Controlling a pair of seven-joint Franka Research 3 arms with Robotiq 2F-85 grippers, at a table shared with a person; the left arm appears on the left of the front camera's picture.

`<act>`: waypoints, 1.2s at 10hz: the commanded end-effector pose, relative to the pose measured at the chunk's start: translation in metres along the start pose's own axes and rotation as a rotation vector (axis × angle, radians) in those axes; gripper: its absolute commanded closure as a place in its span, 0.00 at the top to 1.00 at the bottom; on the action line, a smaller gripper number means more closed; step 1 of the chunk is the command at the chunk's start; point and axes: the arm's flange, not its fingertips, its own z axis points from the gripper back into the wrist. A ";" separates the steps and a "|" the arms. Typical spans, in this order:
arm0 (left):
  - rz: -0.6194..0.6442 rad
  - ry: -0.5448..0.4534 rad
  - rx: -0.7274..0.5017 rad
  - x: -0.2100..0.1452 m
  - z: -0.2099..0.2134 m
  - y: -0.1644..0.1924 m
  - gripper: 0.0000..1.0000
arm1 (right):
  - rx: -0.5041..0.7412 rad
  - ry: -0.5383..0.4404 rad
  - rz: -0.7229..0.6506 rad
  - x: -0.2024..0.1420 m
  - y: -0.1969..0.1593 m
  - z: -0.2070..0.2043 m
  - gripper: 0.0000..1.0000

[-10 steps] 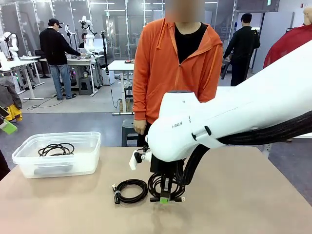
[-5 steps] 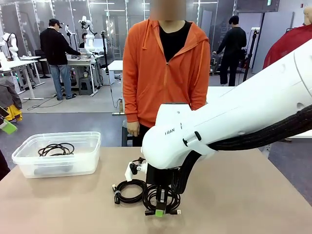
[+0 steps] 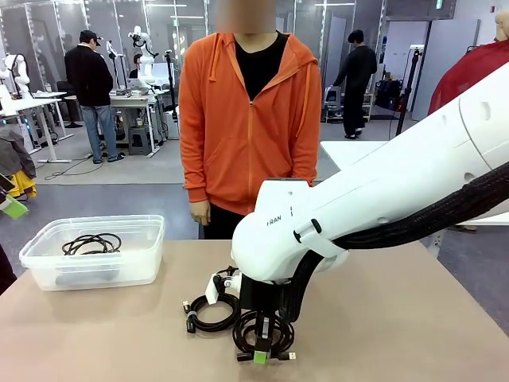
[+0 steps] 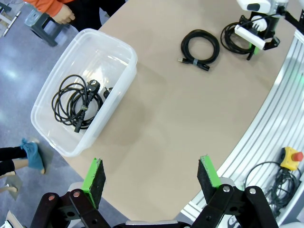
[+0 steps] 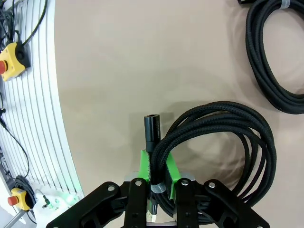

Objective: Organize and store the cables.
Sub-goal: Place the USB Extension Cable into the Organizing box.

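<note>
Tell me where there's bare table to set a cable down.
The table is bare to the right of the right gripper, and also between the bin and the loose cable. It is crowded at the centre, where the loose cable lies close beside the gripped cable.

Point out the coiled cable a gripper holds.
The coil nearest the robot, pinched in the shut right gripper. The neighbouring coil lies free; the third coil sits in the bin.

A robotics lab: white worktables [image 3: 195, 106] and glass partitions [image 3: 48, 32] stand far beyond the right jaws, with a yellow emergency-stop box [image 5: 10, 61] up-left of them.
</note>
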 end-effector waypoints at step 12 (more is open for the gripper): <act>0.006 0.011 0.017 0.001 0.000 0.001 0.98 | -0.030 -0.120 0.032 -0.023 0.007 0.055 0.98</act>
